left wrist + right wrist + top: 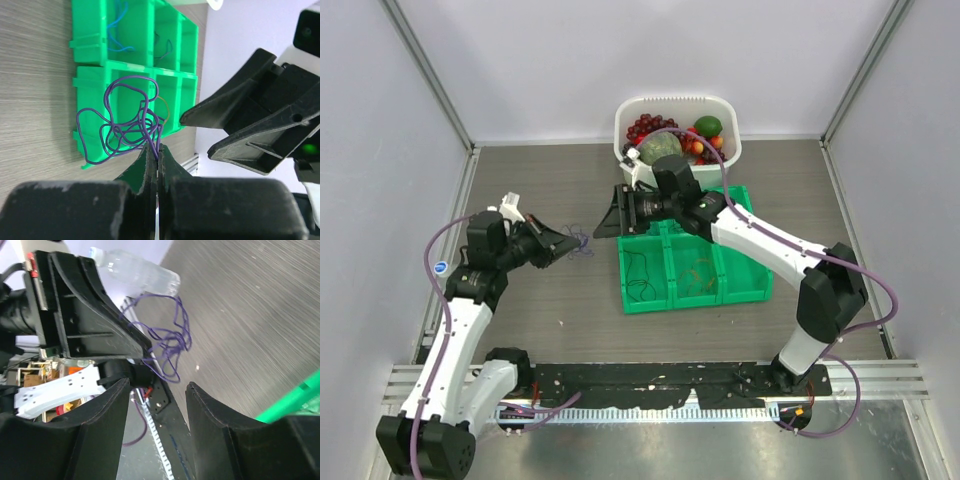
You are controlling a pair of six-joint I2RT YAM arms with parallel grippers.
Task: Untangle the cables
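A loose purple cable tangle hangs from my left gripper, which is shut on its strands high above the table. In the left wrist view the purple cable spreads out in loops beyond the closed left gripper, with a short orange bit at its right side. My right gripper is open and empty, facing the tangle from the right, a short way off. In the right wrist view the purple cable hangs ahead of the open right gripper.
A green compartment tray lies right of centre, with a thin black cable and an orange-red cable in its compartments. A blue cable lies in another compartment. A white basket of fruit stands behind it.
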